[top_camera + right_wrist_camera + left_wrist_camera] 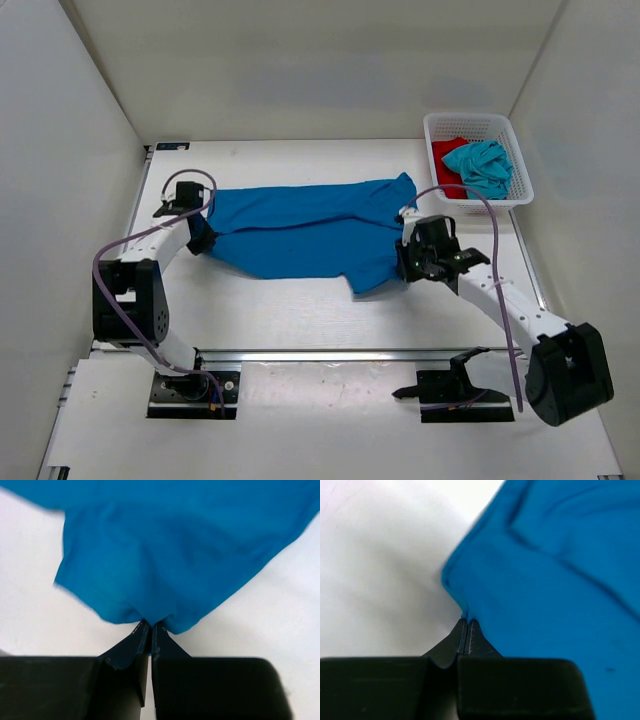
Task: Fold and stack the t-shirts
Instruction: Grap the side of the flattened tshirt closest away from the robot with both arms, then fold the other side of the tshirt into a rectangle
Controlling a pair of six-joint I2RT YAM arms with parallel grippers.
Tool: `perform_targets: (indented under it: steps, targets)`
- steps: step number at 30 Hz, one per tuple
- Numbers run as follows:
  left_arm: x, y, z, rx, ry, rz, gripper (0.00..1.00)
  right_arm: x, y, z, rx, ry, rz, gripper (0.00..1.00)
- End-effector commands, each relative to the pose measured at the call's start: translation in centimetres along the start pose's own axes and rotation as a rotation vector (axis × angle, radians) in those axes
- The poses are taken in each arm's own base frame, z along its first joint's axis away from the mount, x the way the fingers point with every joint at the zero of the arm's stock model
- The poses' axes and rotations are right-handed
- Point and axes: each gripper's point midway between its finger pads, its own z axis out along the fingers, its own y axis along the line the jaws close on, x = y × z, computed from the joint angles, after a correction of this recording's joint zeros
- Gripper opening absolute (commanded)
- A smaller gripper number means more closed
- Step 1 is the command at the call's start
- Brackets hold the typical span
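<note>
Top external: blue shirt lay spread mid-table, left gripper at its left edge, right gripper at its right. Basket far right held red shirt and teal shirt. Only wrist views showed fingers of both pinched tight on blue hem.

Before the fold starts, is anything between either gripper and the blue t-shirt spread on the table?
Nothing visible does. The left gripper and the right gripper are each shut directly on an edge of the royal blue cloth t-shirt. The white plastic mesh basket sits apart at the far right corner.
</note>
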Motion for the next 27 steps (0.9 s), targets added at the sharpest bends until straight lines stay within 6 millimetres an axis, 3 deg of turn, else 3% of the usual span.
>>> perform_targets:
  steps: [1, 9, 10, 11, 12, 13, 14, 21, 25, 26, 27]
  targets:
    - [-3.0, -2.9, -1.3, 0.088, -0.060, -0.027, 0.00, -8.1, -2.3, -0.4, 0.058, -0.206, -0.052, 0.00]
    - [-5.6, -5.7, 0.1, 0.137, -0.067, -0.056, 0.00, -15.3, -5.6, 1.4, 0.172, -0.271, -0.026, 0.00]
    - [-5.9, -6.0, 0.4, 0.136, -0.064, -0.062, 0.00, -16.5, -6.8, 1.5, 0.209, -0.281, -0.140, 0.00]
    - [-5.9, -6.1, 0.8, 0.127, -0.059, -0.059, 0.00, -17.8, -7.7, 1.3, 0.238, -0.313, -0.137, 0.00]
    - [-6.2, -6.4, 1.0, 0.130, -0.066, -0.065, 0.00, -17.9, -8.2, 1.8, 0.231, -0.311, -0.139, 0.00]
    - [-7.2, -5.7, 1.1, 0.125, -0.078, -0.100, 0.00, -19.4, -8.1, 1.6, 0.232, -0.350, -0.139, 0.00]
    - [-7.7, -5.7, 1.4, 0.119, -0.087, -0.104, 0.00, -20.7, -9.2, 1.5, 0.248, -0.365, -0.124, 0.00]
    - [-9.9, -5.4, 2.8, 0.083, -0.092, -0.133, 0.00, -24.3, -12.3, 4.3, 0.292, -0.352, -0.180, 0.00]
    - [-10.5, -6.2, 3.8, 0.082, -0.088, -0.135, 0.00, -25.1, -14.3, 6.1, 0.300, -0.331, -0.174, 0.01]
    - [-10.7, -6.1, 4.0, 0.069, -0.089, -0.146, 0.02, -25.5, -14.7, 6.1, 0.300, -0.341, -0.173, 0.01]
    - [-10.8, -6.0, 4.4, 0.056, -0.078, -0.152, 0.20, -25.6, -15.0, 6.6, 0.290, -0.341, -0.163, 0.00]
